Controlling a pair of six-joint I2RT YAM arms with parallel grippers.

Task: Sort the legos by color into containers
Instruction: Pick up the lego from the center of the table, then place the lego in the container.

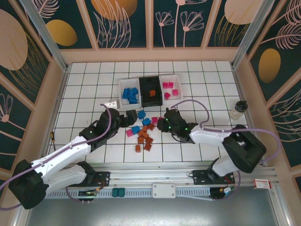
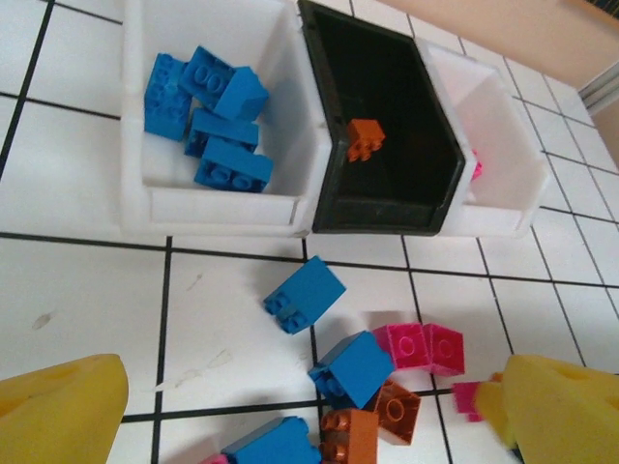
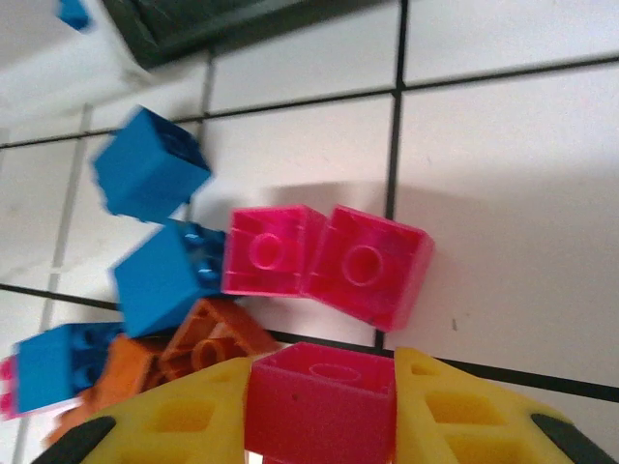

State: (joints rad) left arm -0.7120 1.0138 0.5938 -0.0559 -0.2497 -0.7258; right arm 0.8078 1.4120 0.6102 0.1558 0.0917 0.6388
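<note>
We saw the containers at the top: blue legos lay in the left white bin, and one orange brick in the black middle bin. Loose blue, pink and brown bricks lay on the tiles below, between the wide-apart yellow fingertips of the left gripper.

I work on a white tiled counter, its square tiles marked off by thin dark grout lines. Pale peach wooden rails fence it on three sides. Above them rise dark teal wall panels printed with gold discs and outlined leaves and flowers (the pattern runs across every panel I can see). Slanted silver metal posts stand at the far corners. A grey aluminium rail runs along the near edge. The light is even, with soft, short shadows.
</note>
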